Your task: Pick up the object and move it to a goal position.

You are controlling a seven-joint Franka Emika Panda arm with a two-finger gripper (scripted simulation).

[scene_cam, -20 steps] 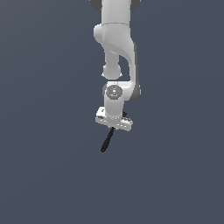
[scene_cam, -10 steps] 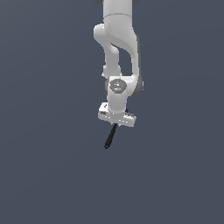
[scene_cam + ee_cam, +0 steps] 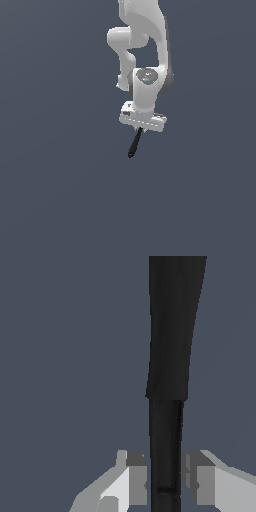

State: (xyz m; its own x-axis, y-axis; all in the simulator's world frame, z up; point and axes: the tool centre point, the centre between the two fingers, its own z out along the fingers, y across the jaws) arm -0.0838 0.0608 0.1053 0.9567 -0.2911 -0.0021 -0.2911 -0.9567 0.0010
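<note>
Exterior view, claw [image 3: 140, 128] gripping black rod [image 3: 134, 144], plain grey backdrop.

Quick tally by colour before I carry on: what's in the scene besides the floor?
Black: 1, the rod, between the gripper fingers.
White: 1, the arm with that gripper.
Total: 2.
</note>
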